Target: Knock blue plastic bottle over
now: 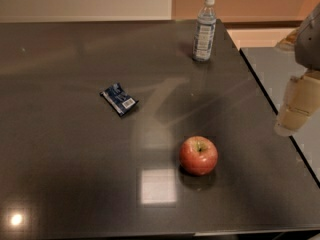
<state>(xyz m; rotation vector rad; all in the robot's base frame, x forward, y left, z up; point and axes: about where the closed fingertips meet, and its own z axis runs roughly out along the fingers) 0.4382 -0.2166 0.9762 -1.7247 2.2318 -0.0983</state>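
Observation:
The blue plastic bottle [204,30] stands upright near the far right edge of the dark table [65,134]. It is clear with a white cap and a pale blue-and-white label. My gripper [297,106] hangs at the right edge of the view, above the table's right side, well to the right of and nearer than the bottle. It touches nothing.
A red apple [198,155] sits near the front middle of the table. A flat dark-blue snack packet [119,98] lies left of centre. A second grey surface [280,69] adjoins the table on the right.

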